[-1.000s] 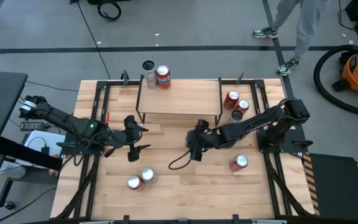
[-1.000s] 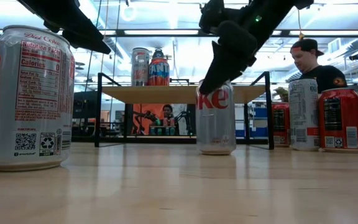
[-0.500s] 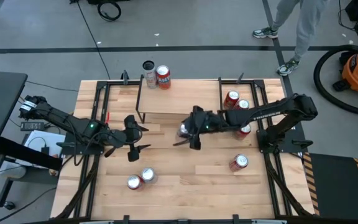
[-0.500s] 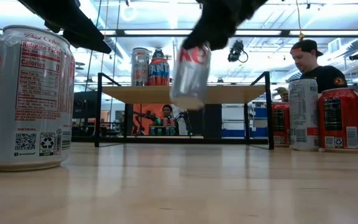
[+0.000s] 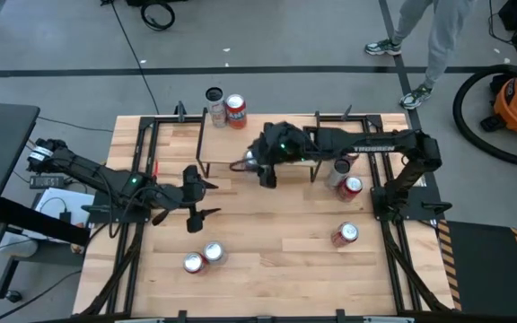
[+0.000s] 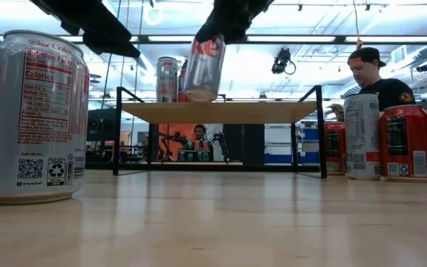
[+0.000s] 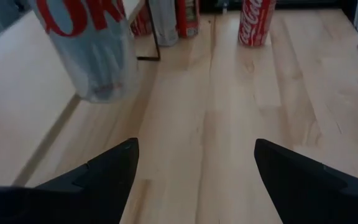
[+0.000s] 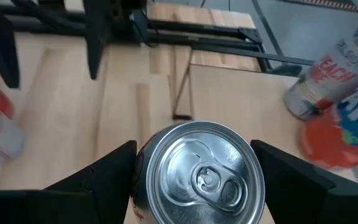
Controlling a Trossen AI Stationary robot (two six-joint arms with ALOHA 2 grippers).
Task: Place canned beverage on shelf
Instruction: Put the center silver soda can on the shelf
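My right gripper is shut on a silver Diet Coke can. It holds the can above the near edge of the shelf, a light-wood board on black legs, toward its left half. The can's top shows in the right wrist view. A silver can and a red can stand on the shelf's far left corner. My left gripper waits open and empty over the table, near-left of the shelf. Its wrist view shows the held can. My right gripper pinches the can's side wall just below its top rim between its two fingers, one on each side. The fingers come from above, slanting. The can hangs tilted, clear of the table, with its bottom just above the shelf board.
Two cans stand near the table's near left and loom large in the low view. More cans stand at the right. A person sits beyond the table, and a person's legs show past the far edge.
My right gripper has lifted the Diet Coke can off the table and carried it up and toward the far left, to the shelf's near edge. The can stood upright on the table then; it now hangs tilted, clear of it.
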